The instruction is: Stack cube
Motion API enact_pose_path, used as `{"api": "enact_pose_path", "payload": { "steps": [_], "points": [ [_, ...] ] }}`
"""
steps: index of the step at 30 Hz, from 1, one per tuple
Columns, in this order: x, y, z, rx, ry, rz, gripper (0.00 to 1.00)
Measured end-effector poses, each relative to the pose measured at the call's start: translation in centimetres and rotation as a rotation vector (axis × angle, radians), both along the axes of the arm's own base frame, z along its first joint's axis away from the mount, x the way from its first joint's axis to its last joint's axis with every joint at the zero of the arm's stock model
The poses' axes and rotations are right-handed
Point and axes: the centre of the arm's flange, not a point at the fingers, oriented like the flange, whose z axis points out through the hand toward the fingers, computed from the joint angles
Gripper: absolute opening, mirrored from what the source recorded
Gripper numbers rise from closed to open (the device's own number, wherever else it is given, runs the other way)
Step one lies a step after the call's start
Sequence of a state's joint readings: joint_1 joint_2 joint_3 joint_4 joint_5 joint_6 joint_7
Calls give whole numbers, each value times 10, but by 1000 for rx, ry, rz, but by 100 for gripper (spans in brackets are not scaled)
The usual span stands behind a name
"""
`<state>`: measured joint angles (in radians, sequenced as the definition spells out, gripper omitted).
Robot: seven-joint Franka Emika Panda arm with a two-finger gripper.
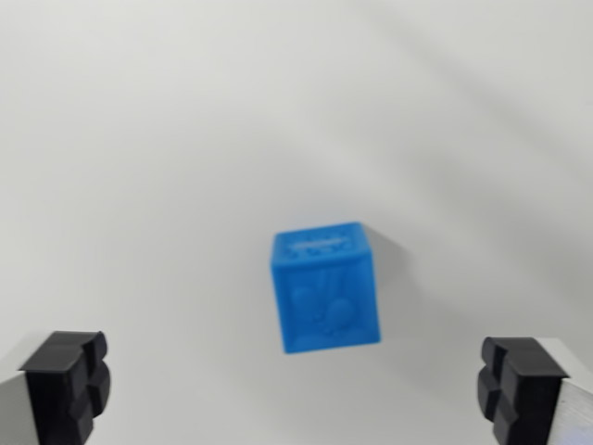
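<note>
Hovering above the white desk (185, 139) | gripper (296, 389) released, jaws spread wide, nothing between them | black fingertips (67, 380) at the wrist view's lower left and lower right corners | blue cube (325, 287) resting on the desk near picture centre, apart from both fingertips, slightly blurred, embossed relief on its faces

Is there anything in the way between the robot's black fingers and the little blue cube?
Nothing visible. The small blue plastic cube sits alone on the plain white table, and the open gripper has its black fingertips spread wide to either side, with only bare surface between them and the cube. No second cube shows in this view.
</note>
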<state>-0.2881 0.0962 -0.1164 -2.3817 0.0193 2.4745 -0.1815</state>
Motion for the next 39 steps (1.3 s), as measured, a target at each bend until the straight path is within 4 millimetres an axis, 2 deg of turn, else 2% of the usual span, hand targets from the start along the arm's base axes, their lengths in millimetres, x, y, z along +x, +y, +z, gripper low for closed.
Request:
{"api": "enact_pose_path", "payload": {
  "steps": [14,25,39],
  "points": [
    [-31,-41,-34,-2,2,145,100],
    [-31,-39,-84,-1,6,152,100],
    [-31,-39,-132,-1,5,153,100]
  ]
}}
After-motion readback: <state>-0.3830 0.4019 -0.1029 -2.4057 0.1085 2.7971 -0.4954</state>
